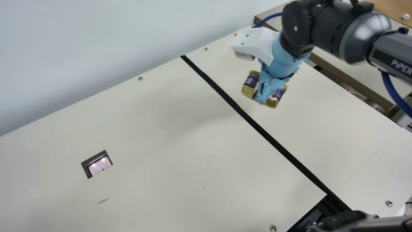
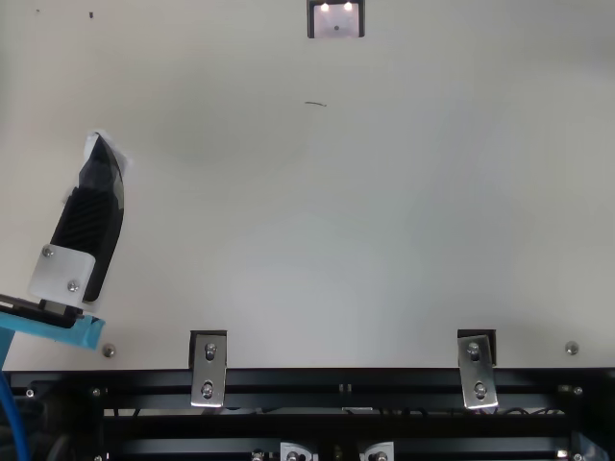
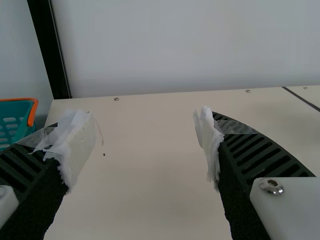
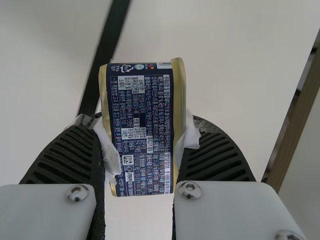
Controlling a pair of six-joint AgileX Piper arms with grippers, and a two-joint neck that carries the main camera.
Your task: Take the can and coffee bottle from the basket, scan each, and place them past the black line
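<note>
At two o'clock in the main view, our right end effector [image 1: 259, 98] is pinching the can [image 1: 252, 80] above the desk [image 1: 167, 129], beyond the black line [image 1: 262, 130]. Our left end effector [image 3: 144, 136] is resting spread. We are expecting stiff, weighty, slippery metal, favouring a mid-side hold.

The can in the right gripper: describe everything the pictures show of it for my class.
The can looks metallic, with gold-coloured ends and a dark blue label between them, densely covered in small pale print. The right gripper holds it end to end, with white padding on the fingers against it. In the main view, one finger crosses its middle. It is beyond the black line, seemingly above the table.
</note>
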